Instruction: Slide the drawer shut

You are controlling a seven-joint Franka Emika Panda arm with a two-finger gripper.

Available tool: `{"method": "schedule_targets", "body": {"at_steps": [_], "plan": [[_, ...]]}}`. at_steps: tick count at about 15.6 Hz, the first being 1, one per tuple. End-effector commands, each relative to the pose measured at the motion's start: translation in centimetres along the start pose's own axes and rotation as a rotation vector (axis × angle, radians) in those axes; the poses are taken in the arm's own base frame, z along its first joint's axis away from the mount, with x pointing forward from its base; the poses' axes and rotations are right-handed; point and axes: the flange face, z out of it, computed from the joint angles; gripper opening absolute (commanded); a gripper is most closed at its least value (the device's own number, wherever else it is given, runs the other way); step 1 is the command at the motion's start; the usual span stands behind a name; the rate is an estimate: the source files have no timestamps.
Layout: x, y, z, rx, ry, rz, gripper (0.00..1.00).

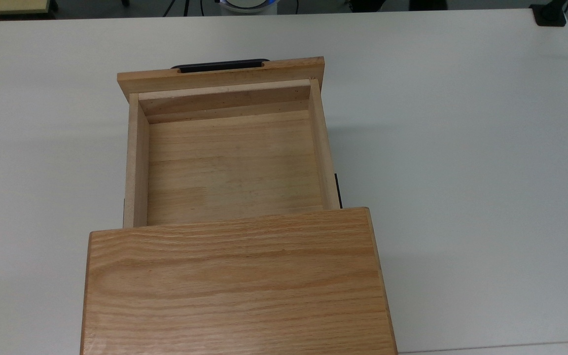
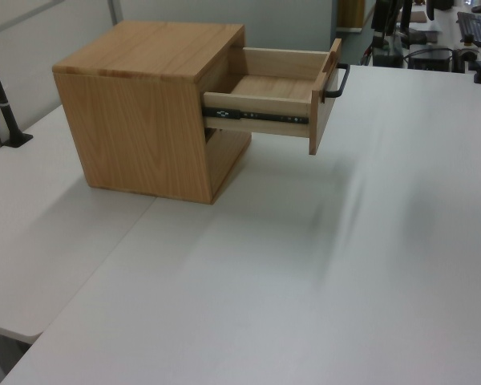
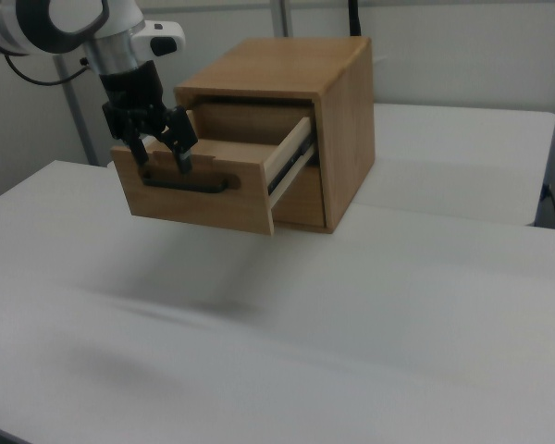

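The drawer [image 1: 230, 162] stood pulled out; at the right view's upper left, the hand [image 3: 160, 161] hung fingers apart above its handle [image 3: 187, 182].

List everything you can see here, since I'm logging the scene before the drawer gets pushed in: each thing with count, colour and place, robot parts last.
drawer: one, light oak, pulled out of the cabinet, nothing inside it
handle: one, black bar, on the drawer's front panel
slide rail: one seen, black metal, along the drawer's side in the left view
cabinet: one, oak, standing on the table
table: white, under the cabinet; a seam to a second white top shows at the left view's left
dark stand: one, black, at the left view's left edge
arm: one, white and black, at the right view's upper left
gripper: one, black, open, fingers over the front panel's top edge above the handle
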Motion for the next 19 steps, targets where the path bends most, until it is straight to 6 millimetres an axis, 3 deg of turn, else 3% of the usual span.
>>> {"method": "schedule_targets", "body": {"at_steps": [1,10,16,19], "plan": [[-0.4,-0.4,-0.1,-0.006,-0.017,-0.016,1.00],[-1.0,-0.1,-0.1,-0.013,-0.054,-0.039,1.00],[-0.2,-0.2,3.1,-0.009,-0.111,-0.233,0.99],[0.2,-0.8,5.7,-0.005,-0.158,-0.246,0.75]]}}
